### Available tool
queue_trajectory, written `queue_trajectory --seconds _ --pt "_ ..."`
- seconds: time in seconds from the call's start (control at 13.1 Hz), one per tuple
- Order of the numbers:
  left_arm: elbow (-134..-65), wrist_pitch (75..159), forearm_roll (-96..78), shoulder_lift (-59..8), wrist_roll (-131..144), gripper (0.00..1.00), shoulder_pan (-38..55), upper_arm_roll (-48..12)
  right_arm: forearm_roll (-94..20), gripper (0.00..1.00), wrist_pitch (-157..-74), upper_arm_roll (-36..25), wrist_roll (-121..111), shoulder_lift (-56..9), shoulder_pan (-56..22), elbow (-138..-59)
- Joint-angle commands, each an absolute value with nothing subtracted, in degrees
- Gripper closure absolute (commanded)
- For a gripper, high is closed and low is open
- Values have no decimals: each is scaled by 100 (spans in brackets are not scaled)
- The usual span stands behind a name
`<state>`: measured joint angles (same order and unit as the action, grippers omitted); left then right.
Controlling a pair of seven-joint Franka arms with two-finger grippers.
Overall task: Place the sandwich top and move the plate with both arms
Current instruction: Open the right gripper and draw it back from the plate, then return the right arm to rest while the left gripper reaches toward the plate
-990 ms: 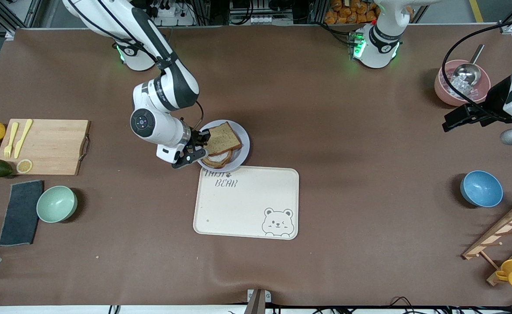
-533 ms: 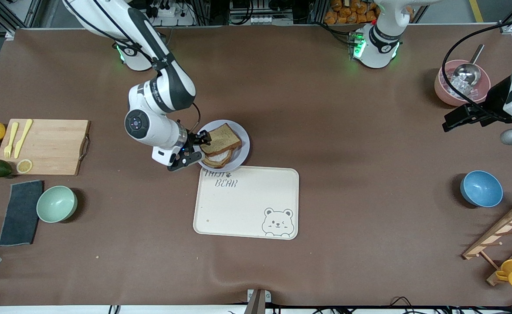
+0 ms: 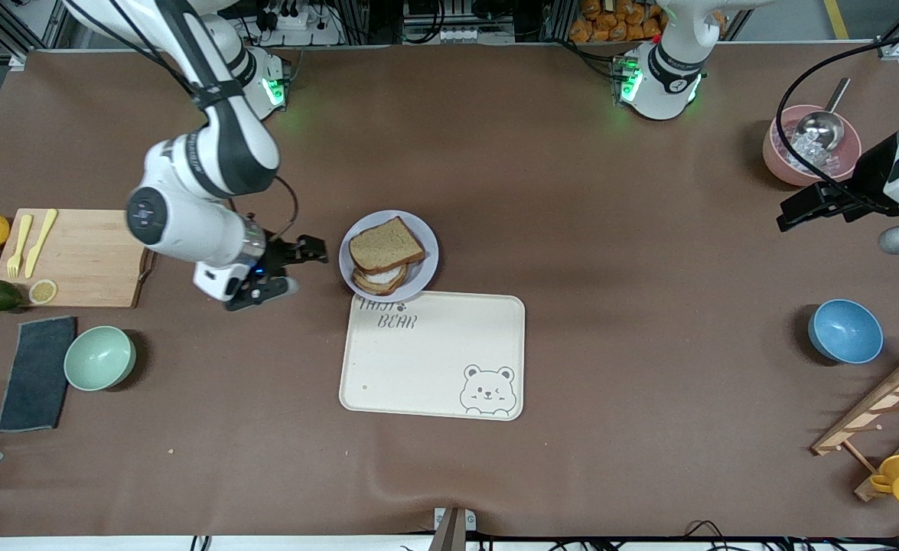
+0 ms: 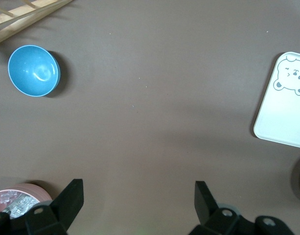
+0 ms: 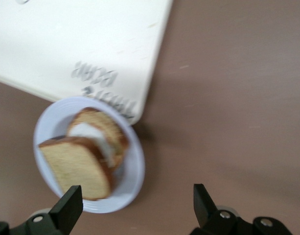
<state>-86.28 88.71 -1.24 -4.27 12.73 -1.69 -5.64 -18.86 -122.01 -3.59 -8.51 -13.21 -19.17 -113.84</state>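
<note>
Currently the sandwich top [image 3: 385, 245], tan square slice with dark crust, sits skewed on the egg slice [image 3: 379, 278] on the round pale plate [image 3: 428, 252]. Plate rim touches the cream bear tray [image 3: 434, 356]. Right gripper [image 3: 284, 268] is wide open, empty, over bare brown mat beside the plate. Left gripper [image 3: 799, 210] waits, fingers wide, near the pink bowl [image 3: 778, 157], arm partly cut off.
</note>
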Motion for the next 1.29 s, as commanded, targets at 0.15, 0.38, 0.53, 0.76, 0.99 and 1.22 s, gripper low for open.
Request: queue_trajectory --seconds 0.15,0.38,0.53,0.76,0.99,1.22 --pt "-8578 8798 -26 -431 1345 0 -176 -598 -889 0 -12068 -255 -1054 -678 -539 -11470" --pt "-8578 8798 -61 -431 1257 0 -123 -606 -205 0 -11700 -281 -1072 -221 -168 -11400" --pt "-8578 8798 -70 -431 1266 0 -88 -606 -141 0 -10825 -290 -1063 -167 -115 -10806" --pt "-8578 8798 -140 -431 1327 0 -79 -615 -141 0 -9513 -246 -1029 -176 44 -9794" --pt "-8587 8798 -553 -545 1248 0 -62 -615 -123 0 -8502 -264 -1011 -184 70 -9029" --pt "-8578 8842 -780 -764 1230 0 132 -624 70 0 -8271 -264 -1037 -158 106 -8754"
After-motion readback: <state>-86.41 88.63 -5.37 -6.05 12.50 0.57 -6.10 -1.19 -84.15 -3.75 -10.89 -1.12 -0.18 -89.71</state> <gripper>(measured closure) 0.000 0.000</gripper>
